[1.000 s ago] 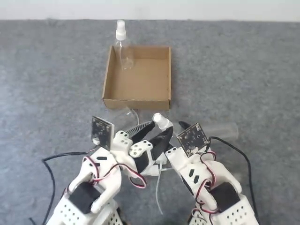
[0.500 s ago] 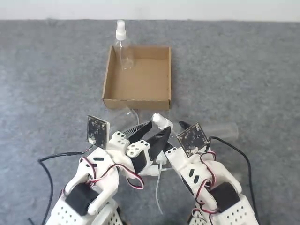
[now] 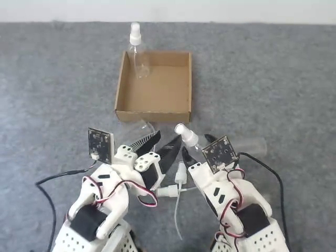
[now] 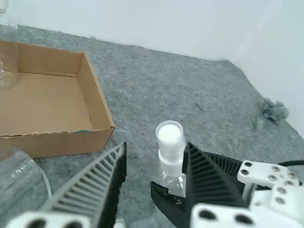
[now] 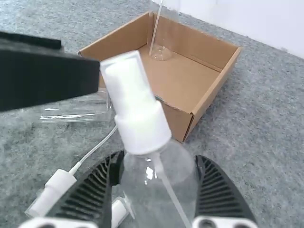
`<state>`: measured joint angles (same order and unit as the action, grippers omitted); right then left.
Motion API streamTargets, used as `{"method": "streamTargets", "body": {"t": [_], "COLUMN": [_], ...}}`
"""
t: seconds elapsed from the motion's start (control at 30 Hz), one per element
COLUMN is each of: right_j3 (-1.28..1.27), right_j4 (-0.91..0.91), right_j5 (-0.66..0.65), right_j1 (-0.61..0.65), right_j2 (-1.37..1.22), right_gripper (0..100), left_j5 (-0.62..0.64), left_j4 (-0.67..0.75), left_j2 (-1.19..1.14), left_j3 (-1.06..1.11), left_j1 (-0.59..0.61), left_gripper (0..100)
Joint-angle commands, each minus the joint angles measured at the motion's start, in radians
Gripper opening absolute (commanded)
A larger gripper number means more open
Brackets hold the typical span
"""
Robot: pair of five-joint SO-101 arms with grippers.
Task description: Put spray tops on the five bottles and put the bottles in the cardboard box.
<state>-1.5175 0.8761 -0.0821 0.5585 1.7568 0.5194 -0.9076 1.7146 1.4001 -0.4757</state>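
Bottle (image 5: 156, 190), spray top (image 5: 135, 107) on, pinched tilted in my right pincer (image 5: 156, 164), in front of cardboard box (image 3: 152, 113). My left pincer (image 4: 154, 154) spread, fingers (image 4: 99, 185) flanking its top. Second capped bottle (image 3: 138, 55) upright in box's far corner.

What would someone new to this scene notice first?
The right claw, shut on a clear spray bottle with a white top, just in front of the cardboard box. The left claw gapes open beside it, and another capped bottle stands upright in the box's far-left corner.
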Motion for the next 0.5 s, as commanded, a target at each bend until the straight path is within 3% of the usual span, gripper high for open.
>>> {"method": "streamTargets", "body": {"t": [0.0,0.47], "right_j3": [0.023,0.025], "right_j4": [-0.025,-0.025], "right_j5": [-0.011,-0.011], "right_j1": [-0.015,-0.016], "right_j2": [0.021,0.021], "right_gripper": [10.0,10.0], "left_j5": [0.005,0.005], "left_j4": [-0.002,0.005], "left_j2": [0.021,0.021], "left_j3": [-0.058,-0.059], "left_j1": [0.008,0.137], "left_gripper": [18,18]}}
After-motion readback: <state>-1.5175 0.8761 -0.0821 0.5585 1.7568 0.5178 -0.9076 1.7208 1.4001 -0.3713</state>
